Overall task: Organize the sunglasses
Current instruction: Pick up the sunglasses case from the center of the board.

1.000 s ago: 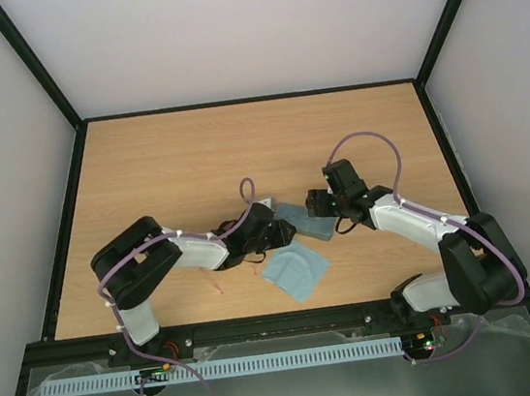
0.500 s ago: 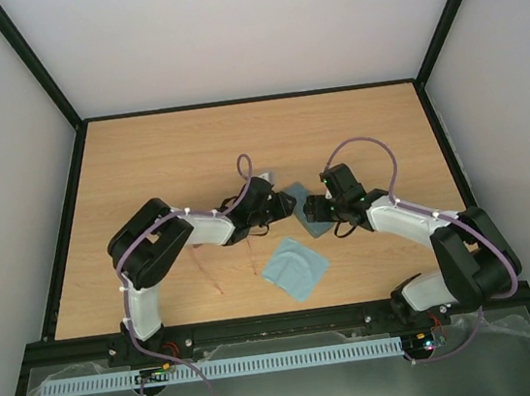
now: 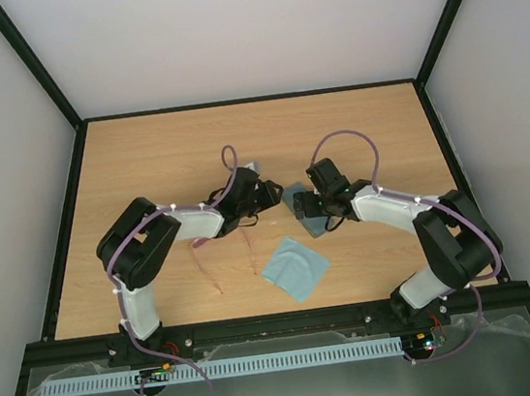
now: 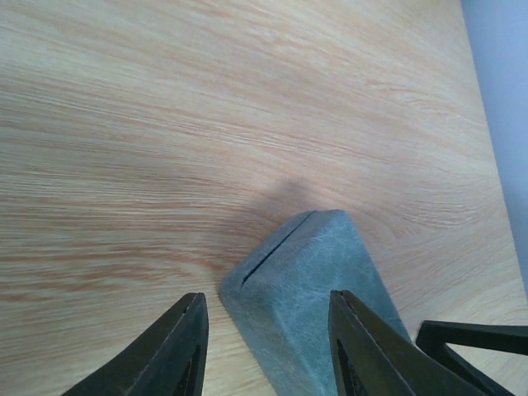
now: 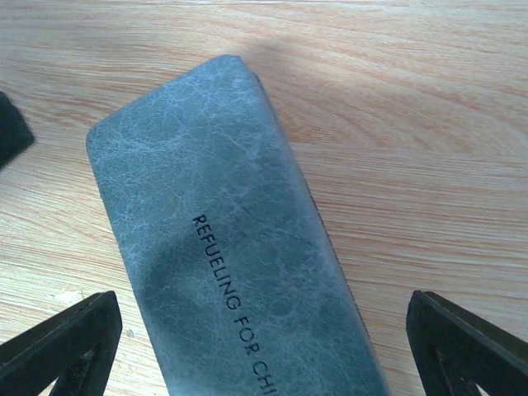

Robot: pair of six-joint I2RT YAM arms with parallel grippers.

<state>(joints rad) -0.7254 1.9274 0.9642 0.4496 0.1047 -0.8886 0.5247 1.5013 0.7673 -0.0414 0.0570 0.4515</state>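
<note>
so the sunglasses [image 3: 251, 254] are lying flat on the wooden worktop [image 3: 142, 155], a bit left of centre and towards the near edge, just left of the light blue cloth [image 3: 295, 267]; nothing is gripping them; both slender pink arms are sticking out unfolded, running far-to-near with the tips pointing at the near edge, one of them slanting a little; the lens end is sitting up by the left forearm and is too thin to make out properly; the left gripper [image 4: 266, 301] is hovering low at one end of the grey-blue case [image 5: 231, 247], jaws partway apart with the case corner poking between them and bare wood showing beside one finger, so it's not clamping; the right gripper [image 5: 260, 313] is hanging over the case lid with jaws spread wide, holding nothing
</note>
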